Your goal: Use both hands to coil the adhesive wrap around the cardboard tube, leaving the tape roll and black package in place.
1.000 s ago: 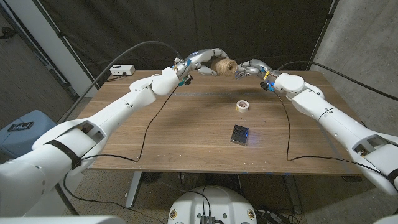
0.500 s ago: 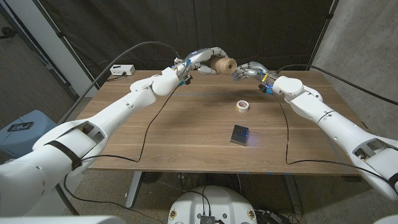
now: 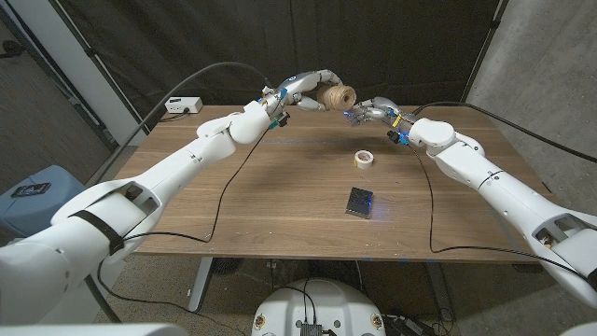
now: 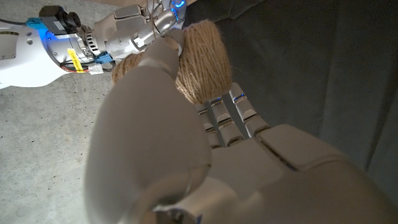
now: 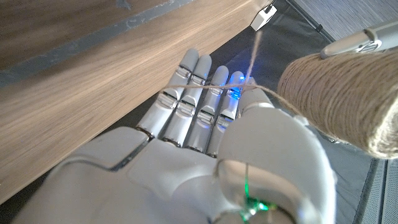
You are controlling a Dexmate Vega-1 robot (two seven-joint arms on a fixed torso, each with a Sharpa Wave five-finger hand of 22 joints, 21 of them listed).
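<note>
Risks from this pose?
1. The strand lies loosely across the right hand's fingers and may not be firmly pinched; it could slip and lose tension.
2. The left hand holds the spool in the air over the table's far edge; a dropped spool could fall behind the table.
3. A right-hand sweep downward could nudge the tape roll.
</note>
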